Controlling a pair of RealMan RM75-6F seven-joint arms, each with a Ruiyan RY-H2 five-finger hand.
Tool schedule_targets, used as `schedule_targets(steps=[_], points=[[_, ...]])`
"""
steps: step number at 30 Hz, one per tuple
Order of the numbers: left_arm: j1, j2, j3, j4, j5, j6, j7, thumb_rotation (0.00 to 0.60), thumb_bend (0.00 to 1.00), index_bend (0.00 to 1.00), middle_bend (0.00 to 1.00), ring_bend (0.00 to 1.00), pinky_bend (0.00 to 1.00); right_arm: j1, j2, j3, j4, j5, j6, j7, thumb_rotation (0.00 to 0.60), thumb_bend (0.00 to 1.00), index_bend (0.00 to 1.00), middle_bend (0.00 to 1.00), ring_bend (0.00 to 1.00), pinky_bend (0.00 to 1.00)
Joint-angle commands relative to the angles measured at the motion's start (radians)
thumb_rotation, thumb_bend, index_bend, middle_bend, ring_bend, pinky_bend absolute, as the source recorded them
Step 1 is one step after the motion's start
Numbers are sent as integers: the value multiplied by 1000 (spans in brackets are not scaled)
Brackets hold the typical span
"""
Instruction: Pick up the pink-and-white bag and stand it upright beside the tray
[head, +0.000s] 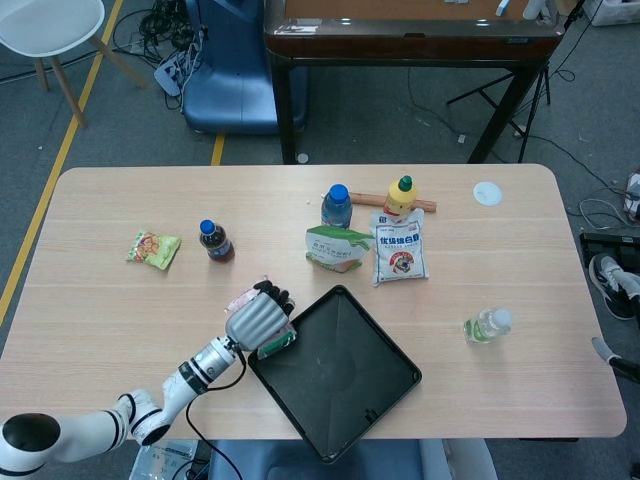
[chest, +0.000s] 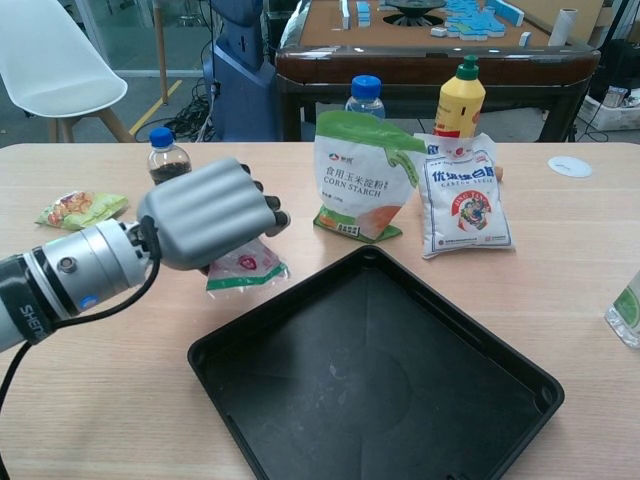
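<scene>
Under robot hand (chest: 205, 212), bag (chest: 243, 268)

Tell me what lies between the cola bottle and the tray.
The left hand holding the pink-and-white bag lies between cola bottle and tray, clearest in chest view.

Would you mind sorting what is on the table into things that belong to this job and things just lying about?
Job: pink-and-white bag under the left hand; black tray.

Lying about: corn starch bag, white bag, yellow bottle, two blue-capped bottles, snack packet, clear bottle.
</scene>
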Motion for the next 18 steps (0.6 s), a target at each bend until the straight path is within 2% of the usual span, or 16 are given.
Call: schedule_targets(steps=[1,10,18], points=[[29,-28,20,33,36,48,85,600,205,403,555,502,502,0,-1,0,1,0,0,1,600,149,164,207,111,122],[66,-63,51,62,96,85,269,600,206,383,543,500,503,-3,0,0,2,0,2,4,600,149,164,207,111,122],[81,-79,42,71,100,66,372,600,220,361,530,500,506,-7,2,1,1,3,6,4,600,149,164,207,111,122]])
